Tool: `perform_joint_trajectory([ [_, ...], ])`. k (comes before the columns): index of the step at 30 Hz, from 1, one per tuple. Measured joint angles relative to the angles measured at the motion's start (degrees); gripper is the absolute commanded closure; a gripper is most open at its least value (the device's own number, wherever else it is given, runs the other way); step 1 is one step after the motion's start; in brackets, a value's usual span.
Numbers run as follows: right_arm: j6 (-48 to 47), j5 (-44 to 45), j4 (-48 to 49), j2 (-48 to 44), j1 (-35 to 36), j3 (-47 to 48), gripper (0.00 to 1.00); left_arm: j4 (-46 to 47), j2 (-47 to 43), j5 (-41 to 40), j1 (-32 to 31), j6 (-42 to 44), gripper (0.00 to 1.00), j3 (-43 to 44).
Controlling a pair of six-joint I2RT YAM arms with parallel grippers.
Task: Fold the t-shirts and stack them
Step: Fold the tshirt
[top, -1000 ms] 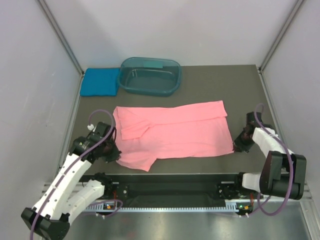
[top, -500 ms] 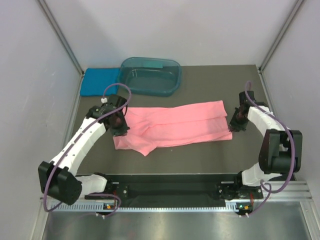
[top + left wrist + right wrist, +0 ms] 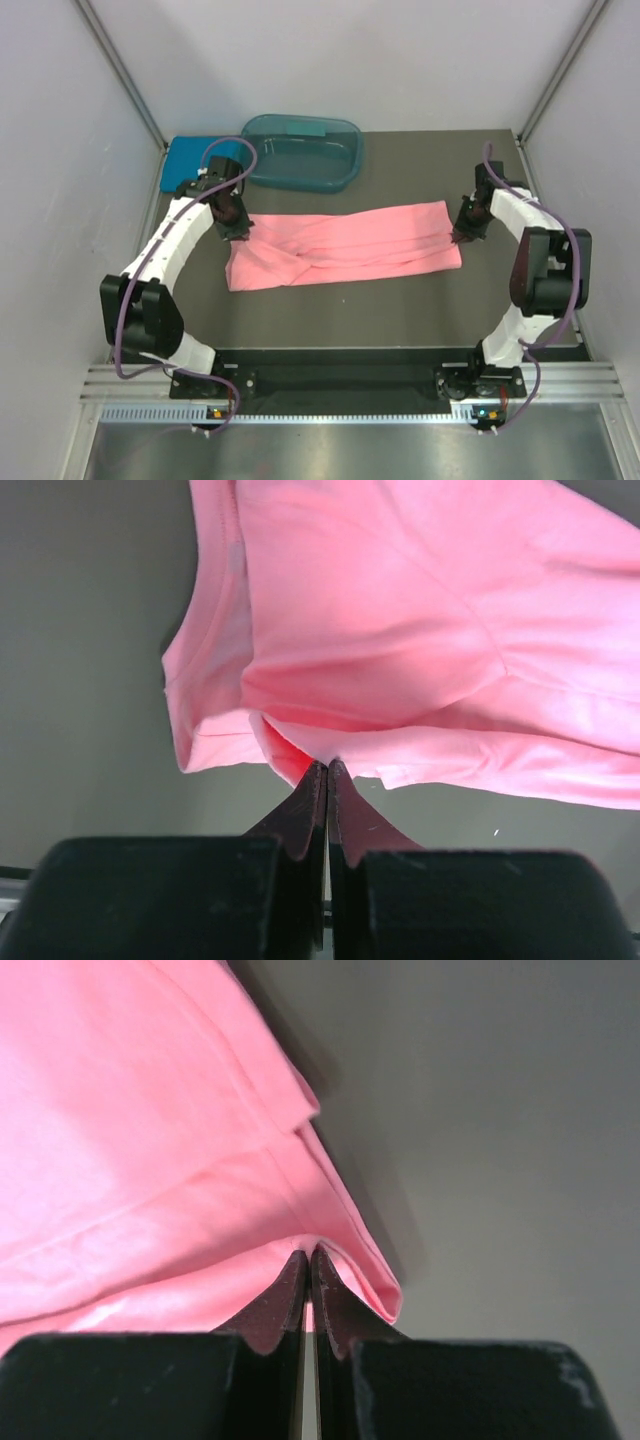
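Reaching far out over the dark grey table (image 3: 400,300), both white arms bent inward at the elbow, wrists tipped down toward the cloth. The left gripper (image 3: 236,232) sat clamped on the left end of the salmon-pink short-sleeved cotton t-shirt (image 3: 345,248). Its black fingers (image 3: 312,800) were pressed together with a thin pinch of pink fabric caught at their tips. The right gripper (image 3: 462,232) was likewise closed tight on the shirt's right edge, where the hem bunched between its fingers (image 3: 290,1290). The pink shirt lay stretched between the two pincers as a long band doubled over on itself, with a sleeve crumpled close to the left pincer. The folded teal-blue cloth t-shirt (image 3: 185,160) rested just beyond the left pincer. The dark teal see-through plastic tub (image 3: 300,150) stood beside that shirt, apart from both pincers.
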Motion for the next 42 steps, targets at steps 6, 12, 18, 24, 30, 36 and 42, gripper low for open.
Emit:
perform_joint_trajectory([
  [6,-0.46,-1.11,0.11,3.41,-0.63,2.47,1.00,0.61,3.13,0.74,0.79,0.13,1.00,1.77],
  [12,-0.57,-2.08,-0.13,5.14,-2.21,2.71,1.00,0.83,3.30,0.79,2.75,0.13,1.00,1.88],
  [18,-0.57,-2.99,-0.04,7.50,-2.23,4.61,1.00,1.27,4.96,0.94,3.61,0.15,1.00,3.02],
  [24,-0.57,-3.85,-0.02,9.81,-2.23,6.88,0.99,1.64,7.98,1.25,4.00,0.28,1.00,3.93],
  [30,-0.59,-4.22,-0.02,10.95,-2.23,8.13,0.98,1.73,9.27,1.38,4.48,0.81,1.00,4.02],
  [36,-0.57,-4.22,-0.04,11.06,-2.23,8.39,0.94,1.75,9.29,1.16,4.92,1.18,1.00,4.04],
  [42,-0.55,-4.52,-0.26,11.93,-2.23,9.64,0.94,1.77,9.46,1.18,5.64,1.18,1.00,4.04],
])
